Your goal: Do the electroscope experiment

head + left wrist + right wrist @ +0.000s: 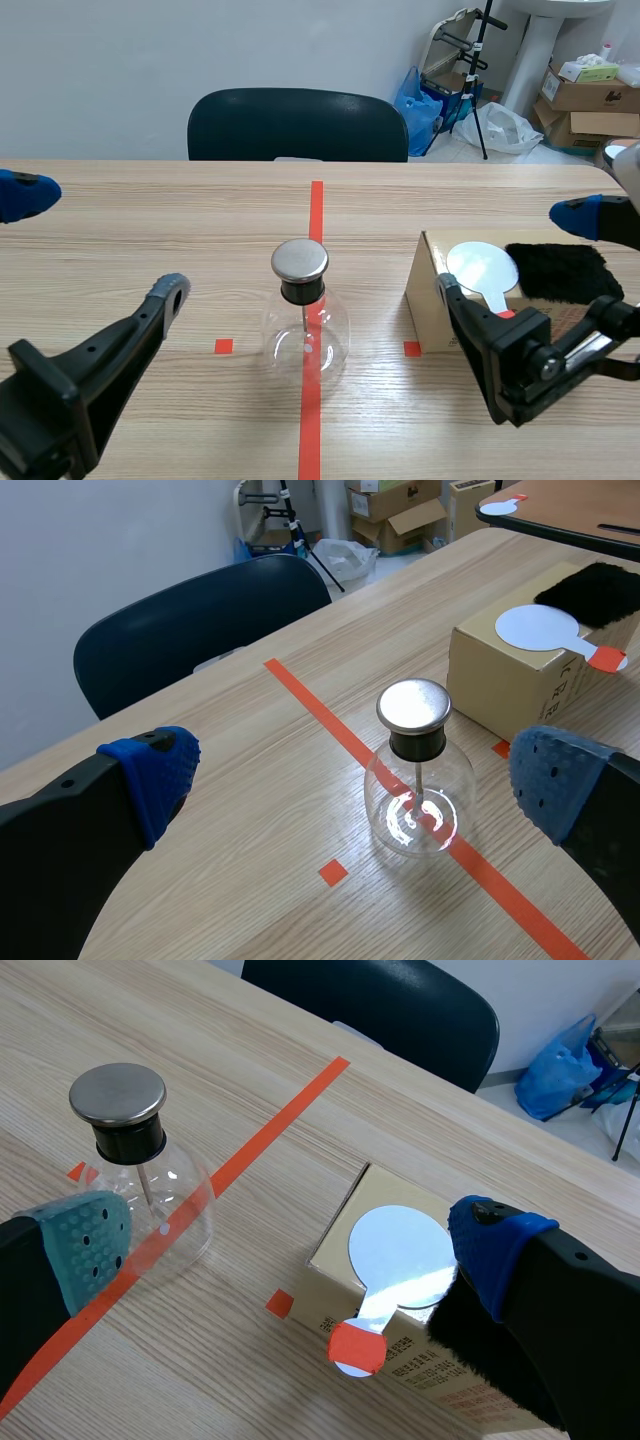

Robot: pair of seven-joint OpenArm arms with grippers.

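Nearest me the left gripper [97, 243] and right gripper [288, 1245] both hang wide open, holding and touching nothing, the glass electroscope [303, 300] standing upright on the tape line [316, 205] between them, the cardboard box [430, 300] beside it carrying a white disc paddle [482, 268] and black fur [555, 272].

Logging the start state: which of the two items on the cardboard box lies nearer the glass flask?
The white round paddle with the orange-red handle tip; the black fur pad lies beyond it, farther from the flask.
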